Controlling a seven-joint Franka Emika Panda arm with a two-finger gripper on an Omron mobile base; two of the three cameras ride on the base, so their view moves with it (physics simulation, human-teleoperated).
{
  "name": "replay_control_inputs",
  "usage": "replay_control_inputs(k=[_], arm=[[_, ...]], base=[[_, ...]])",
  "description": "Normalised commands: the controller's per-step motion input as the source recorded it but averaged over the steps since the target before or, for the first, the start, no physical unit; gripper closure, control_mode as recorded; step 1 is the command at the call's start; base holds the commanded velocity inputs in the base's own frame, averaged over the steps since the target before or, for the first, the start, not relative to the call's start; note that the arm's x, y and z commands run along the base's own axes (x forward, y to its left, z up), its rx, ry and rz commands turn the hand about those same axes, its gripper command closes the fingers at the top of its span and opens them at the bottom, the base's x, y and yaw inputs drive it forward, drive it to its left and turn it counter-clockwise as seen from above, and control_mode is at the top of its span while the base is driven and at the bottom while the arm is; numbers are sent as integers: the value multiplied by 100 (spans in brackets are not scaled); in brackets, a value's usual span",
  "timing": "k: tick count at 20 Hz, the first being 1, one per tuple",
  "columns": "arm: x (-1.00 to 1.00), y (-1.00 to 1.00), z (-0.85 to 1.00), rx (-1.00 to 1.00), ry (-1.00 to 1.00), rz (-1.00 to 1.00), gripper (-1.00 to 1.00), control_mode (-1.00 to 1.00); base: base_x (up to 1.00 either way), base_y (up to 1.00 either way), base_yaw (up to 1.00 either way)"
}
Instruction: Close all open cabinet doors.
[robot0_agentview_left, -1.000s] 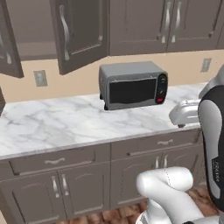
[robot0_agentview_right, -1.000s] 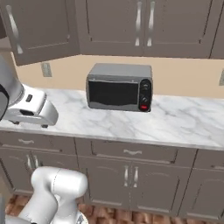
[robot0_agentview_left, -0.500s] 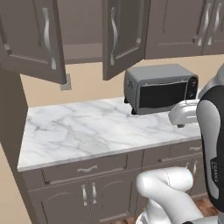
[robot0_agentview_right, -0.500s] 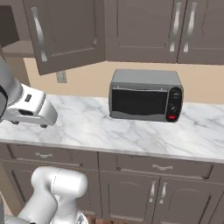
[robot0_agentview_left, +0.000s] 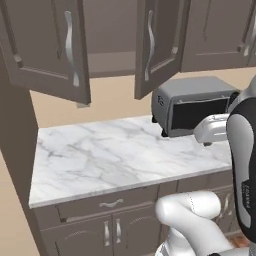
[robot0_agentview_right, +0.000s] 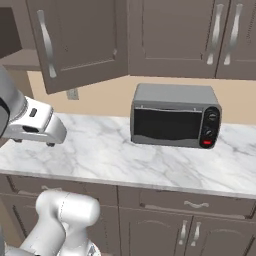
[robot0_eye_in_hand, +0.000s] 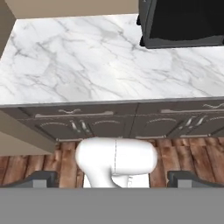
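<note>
In the left base view, two cabinet doors stand swung open over the tabletop (robot0_agentview_left: 100, 155). The left open door (robot0_agentview_left: 47, 47) hangs at about ten o'clock, its curved silver handle (robot0_agentview_left: 71, 47) near its right edge. Between the two doors the open cabinet interior (robot0_agentview_left: 111, 45) shows a bare shelf. The right open door (robot0_agentview_left: 159, 42) sits at about twelve o'clock, angled out over the front of the tabletop, just above and left of the grey microwave (robot0_agentview_left: 192, 105), which stands at three o'clock on the marble. Further right the closed cabinet doors (robot0_agentview_left: 215, 32) lie flat in their frames.

In the right base view, one open door (robot0_agentview_right: 75, 42) juts out at eleven o'clock, with the closed doors (robot0_agentview_right: 172, 37) from twelve to two o'clock and the microwave (robot0_agentview_right: 175, 115) below them at about two o'clock.

In the hand view, the gripper (robot0_eye_in_hand: 113, 180) points down at the lower drawer fronts (robot0_eye_in_hand: 87, 111) and the wood floor (robot0_eye_in_hand: 183, 153), at six o'clock; its fingertips (robot0_eye_in_hand: 39, 178) sit wide apart with nothing between them, well apart from either open door.
</note>
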Motion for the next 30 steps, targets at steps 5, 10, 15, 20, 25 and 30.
replay_control_inputs(k=[5,10,15,20,25,30], arm=[[0,0,0,0,0,0,-100,100],[0,0,0,0,0,0,-100,100],[0,0,0,0,0,0,-100,100],[0,0,0,0,0,0,-100,100],[0,0,0,0,0,0,-100,100],[0,0,0,0,0,0,-100,100]], base=[[46,49,0],[28,32,0],[15,44,1],[11,48,4],[28,29,5],[34,3,9]])
